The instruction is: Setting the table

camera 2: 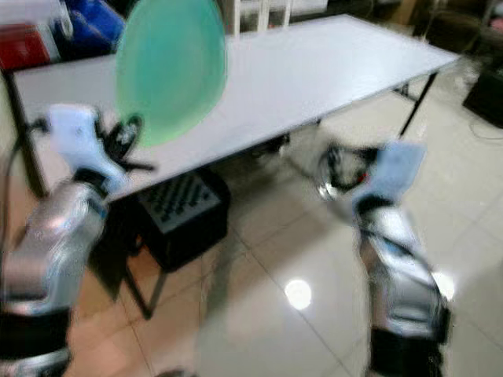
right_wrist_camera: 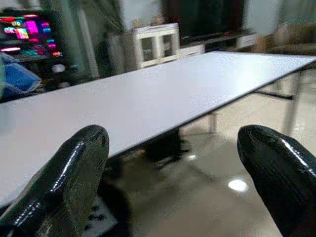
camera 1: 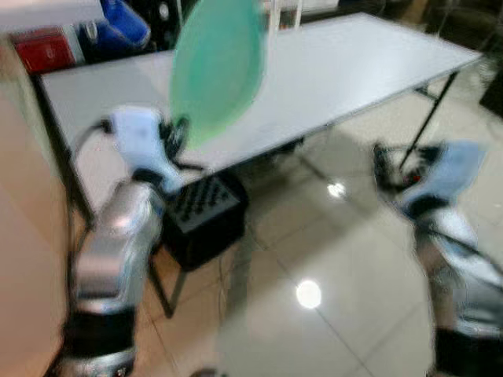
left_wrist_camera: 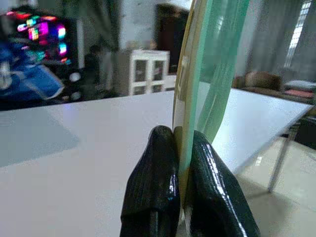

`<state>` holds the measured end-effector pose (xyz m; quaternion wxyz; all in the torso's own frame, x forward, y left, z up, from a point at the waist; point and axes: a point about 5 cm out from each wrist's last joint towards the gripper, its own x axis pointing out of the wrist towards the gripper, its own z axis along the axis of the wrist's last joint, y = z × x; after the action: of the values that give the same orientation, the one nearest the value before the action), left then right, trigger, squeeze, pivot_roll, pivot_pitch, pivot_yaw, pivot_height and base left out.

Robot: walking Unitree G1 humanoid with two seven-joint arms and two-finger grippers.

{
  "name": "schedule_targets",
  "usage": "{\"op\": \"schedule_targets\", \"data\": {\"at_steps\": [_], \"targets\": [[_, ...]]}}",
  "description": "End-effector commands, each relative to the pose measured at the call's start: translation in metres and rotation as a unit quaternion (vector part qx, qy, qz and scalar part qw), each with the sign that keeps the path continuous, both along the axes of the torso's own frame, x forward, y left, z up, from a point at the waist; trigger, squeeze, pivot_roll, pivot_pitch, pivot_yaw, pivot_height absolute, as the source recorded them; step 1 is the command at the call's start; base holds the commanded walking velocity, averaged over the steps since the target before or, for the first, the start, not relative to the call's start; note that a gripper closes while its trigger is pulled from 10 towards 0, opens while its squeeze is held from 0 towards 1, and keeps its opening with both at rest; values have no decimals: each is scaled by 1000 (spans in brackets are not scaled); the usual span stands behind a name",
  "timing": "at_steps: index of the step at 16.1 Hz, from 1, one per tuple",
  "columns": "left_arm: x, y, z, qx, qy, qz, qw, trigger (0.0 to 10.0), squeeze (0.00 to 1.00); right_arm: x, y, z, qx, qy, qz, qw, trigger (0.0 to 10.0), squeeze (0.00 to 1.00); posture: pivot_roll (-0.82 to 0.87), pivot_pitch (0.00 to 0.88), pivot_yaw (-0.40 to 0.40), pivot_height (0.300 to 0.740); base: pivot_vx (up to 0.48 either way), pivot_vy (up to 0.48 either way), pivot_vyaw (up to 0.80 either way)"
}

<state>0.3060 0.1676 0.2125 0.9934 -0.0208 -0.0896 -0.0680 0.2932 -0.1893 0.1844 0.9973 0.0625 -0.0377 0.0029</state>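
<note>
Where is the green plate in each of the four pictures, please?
Left eye view: green plate upper centre-left, held over the white table.
Right eye view: upper left, above the left gripper.
Left wrist view: edge-on, pinched between black fingers.
Right wrist view: not in it.
Shared landmark: the white table.

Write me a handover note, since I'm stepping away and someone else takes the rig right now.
Left tool: shut on the rim of a green plate, held on edge above the near left part of the white table.
Right tool: open, holding nothing, over the floor short of the table's near edge.
Done: plate picked up and brought to the table.
Left: lay the plate flat on the tabletop and release it. Nothing is set on the table's visible part yet.
Note: a black crate sits under the table by the left arm.
</note>
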Motion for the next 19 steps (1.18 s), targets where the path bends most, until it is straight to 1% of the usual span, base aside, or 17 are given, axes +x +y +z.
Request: {"op": "schedule_targets", "data": {"at_steps": [1,8,16,18,19], "targets": [[-1,-9,13,0,-32,-18,999,10000,0,-1,-10,4,-5,-5,-18,1000,10000,0,-30,0,-17,740,480,0,0],[-1,-16,10,-3,-27,-29,999,10000,0,-1,-11,2,-6,0,-21,1000,10000,0,-35,0,-12,740,480,0,0],[-2,-18,8,-6,-22,-36,999,10000,0,-5,-8,0,-13,5,-15,1000,10000,0,-40,0,-2,740,479,0,0],[-3,-19,6,-11,-16,-39,999,10000,0,-7,-7,-1,-16,8,-9,1000,10000,0,-51,0,3,740,476,0,0],[-3,-19,3,-24,-4,-39,999,10000,0,-8,-6,-1,-18,9,-7,1000,10000,0,-56,0,11,740,428,0,0]]}}
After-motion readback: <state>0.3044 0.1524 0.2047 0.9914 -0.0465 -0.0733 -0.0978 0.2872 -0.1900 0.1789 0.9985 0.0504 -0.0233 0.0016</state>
